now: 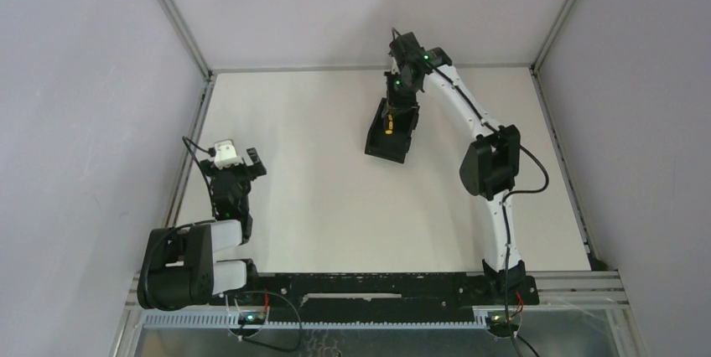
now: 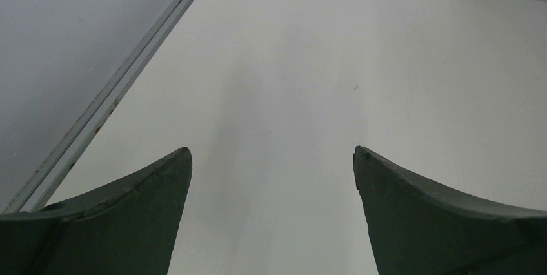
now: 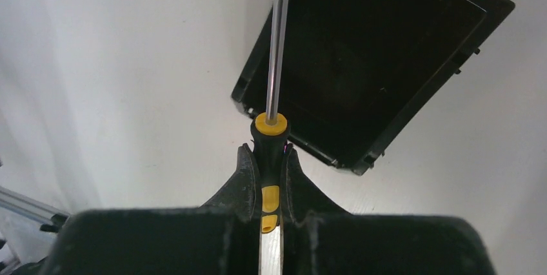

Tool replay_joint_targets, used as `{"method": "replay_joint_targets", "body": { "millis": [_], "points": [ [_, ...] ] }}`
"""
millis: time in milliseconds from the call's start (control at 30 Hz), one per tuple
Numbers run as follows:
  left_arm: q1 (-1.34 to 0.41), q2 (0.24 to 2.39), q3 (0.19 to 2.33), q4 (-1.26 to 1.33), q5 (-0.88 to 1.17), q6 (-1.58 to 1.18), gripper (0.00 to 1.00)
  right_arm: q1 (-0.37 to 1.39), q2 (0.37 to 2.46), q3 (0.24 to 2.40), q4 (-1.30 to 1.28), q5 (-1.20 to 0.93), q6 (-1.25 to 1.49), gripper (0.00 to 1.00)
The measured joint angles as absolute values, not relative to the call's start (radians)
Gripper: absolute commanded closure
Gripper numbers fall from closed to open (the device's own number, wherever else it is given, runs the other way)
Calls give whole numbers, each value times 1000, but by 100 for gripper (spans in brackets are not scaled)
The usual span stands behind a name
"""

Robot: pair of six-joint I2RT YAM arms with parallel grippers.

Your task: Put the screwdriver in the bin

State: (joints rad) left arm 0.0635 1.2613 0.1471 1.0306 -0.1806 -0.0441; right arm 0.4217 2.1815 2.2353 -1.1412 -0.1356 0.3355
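My right gripper [image 3: 266, 153] is shut on the screwdriver [image 3: 271, 134], pinching its black and yellow handle between both fingers. The thin metal shaft points away from the wrist, across the near left edge of the bin [image 3: 380, 49]. That bin is black, open-topped and nothing shows inside it. From above, the right gripper [image 1: 394, 118] hangs over the bin [image 1: 387, 146] at the table's far middle, with the yellow of the screwdriver [image 1: 389, 126] showing just below it. My left gripper [image 2: 272, 159] is open over bare table; in the top view the left gripper [image 1: 237, 154] is near the left edge.
A metal frame rail [image 1: 191, 135] runs along the table's left edge, close to the left gripper, and another [image 1: 560, 147] along the right. Grey walls enclose the white table [image 1: 319, 198] on three sides.
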Motion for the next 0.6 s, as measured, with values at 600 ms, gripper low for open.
{"method": "replay_joint_targets", "body": {
  "millis": [600],
  "points": [
    [64,1261,147,1031,-181,-44,0,448,2336,2116,-1043,-9,265,71]
  ]
}}
